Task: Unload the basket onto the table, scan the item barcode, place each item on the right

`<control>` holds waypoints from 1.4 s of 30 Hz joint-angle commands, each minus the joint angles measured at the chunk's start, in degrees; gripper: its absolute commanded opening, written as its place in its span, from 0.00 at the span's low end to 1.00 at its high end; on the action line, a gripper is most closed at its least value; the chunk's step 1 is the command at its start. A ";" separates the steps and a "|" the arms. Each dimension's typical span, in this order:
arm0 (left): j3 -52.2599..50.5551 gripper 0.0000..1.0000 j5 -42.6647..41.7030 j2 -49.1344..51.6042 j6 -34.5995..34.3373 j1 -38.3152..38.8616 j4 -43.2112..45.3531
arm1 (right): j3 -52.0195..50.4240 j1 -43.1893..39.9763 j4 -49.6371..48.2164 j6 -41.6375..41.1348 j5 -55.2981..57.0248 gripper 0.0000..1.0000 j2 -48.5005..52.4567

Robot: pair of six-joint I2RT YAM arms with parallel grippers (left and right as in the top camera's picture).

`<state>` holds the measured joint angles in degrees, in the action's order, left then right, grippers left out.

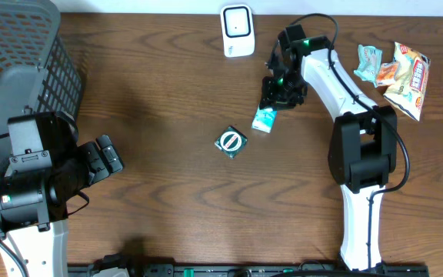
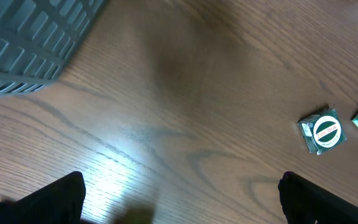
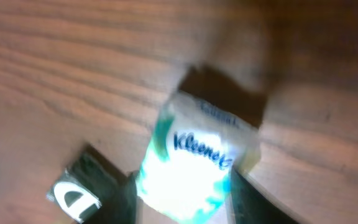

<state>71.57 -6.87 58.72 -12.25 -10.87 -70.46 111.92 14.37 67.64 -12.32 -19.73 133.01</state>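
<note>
Your left gripper sits wide open near the desk's left edge. Beyond mid-desk, the Kleenex pack lies at the right gripper, but the blur hides whether it is gripped. It looks light, soft and slick, so pinch across its width. Its long axis runs roughly near-to-far, leaning right.

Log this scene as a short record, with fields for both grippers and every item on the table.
left gripper: open, nothing between its fingers
right gripper: at the Kleenex packet; grip unclear in the blur
Kleenex packet: near the scanner, beside the green packet
green packet: on the table, apart from both grippers
scanner: white, far edge
snack packets: far right
basket: grey, far left
</note>
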 commanded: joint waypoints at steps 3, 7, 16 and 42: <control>-0.13 0.98 0.94 0.00 -0.52 -0.31 -0.02 | 0.92 -1.46 4.68 0.55 -1.42 0.59 -1.14; -0.13 0.98 0.94 0.00 -0.50 -0.31 -0.02 | 0.79 -1.97 5.86 0.57 -1.38 0.70 -1.11; -0.13 0.98 0.94 0.00 -0.52 -0.31 -0.02 | -3.78 0.22 -1.44 -5.66 3.08 0.73 -1.11; -0.13 0.98 0.94 0.00 -0.52 -0.31 -0.02 | -6.58 -3.63 1.46 11.52 -25.29 0.01 -1.84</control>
<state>71.57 -6.87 58.72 -12.23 -10.87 -70.46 103.57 11.79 68.40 -9.54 -33.12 131.85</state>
